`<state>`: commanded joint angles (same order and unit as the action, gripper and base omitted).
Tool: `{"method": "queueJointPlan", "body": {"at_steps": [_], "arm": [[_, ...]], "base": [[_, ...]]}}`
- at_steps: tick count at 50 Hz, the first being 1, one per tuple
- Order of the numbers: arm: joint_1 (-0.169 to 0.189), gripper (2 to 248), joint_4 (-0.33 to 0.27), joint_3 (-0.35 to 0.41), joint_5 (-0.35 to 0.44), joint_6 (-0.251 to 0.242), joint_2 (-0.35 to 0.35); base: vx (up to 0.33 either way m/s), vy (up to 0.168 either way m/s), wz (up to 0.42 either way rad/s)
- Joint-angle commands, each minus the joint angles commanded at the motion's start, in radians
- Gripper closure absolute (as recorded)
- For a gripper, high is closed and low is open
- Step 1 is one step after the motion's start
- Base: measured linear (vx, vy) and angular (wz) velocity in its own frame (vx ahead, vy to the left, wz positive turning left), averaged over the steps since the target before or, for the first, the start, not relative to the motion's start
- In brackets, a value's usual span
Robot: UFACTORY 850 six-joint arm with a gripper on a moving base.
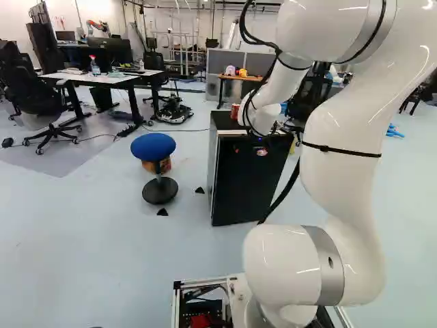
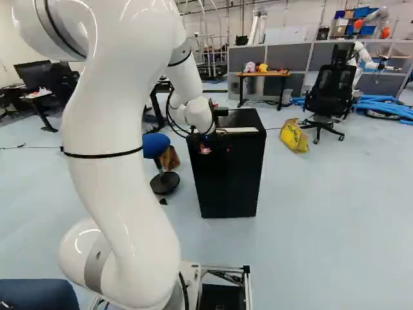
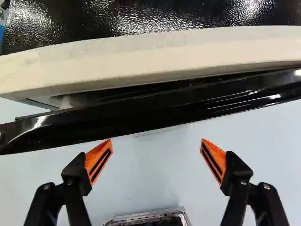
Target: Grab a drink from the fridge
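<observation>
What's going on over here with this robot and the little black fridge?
The white robot arm is reaching over to the small black fridge, with its gripper open at the top edge of the door. The door looks slightly ajar, with a narrow gap along its top. Nothing is between the fingers, so no drink is in its grasp.
</observation>
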<state>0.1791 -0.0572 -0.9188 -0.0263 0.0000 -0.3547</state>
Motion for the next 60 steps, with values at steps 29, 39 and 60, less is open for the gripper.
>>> {"method": "queueJointPlan", "body": {"at_steps": [29,39,60], "arm": [[-0.004,3,0.0,-0.038,0.0,0.0,-0.029],[-0.004,3,0.0,-0.038,0.0,0.0,-0.029],[-0.004,3,0.0,-0.038,0.009,0.0,-0.029]], "base": [[0.0,0.0,0.0],[0.0,0.0,0.0],[0.0,0.0,0.0]]}}
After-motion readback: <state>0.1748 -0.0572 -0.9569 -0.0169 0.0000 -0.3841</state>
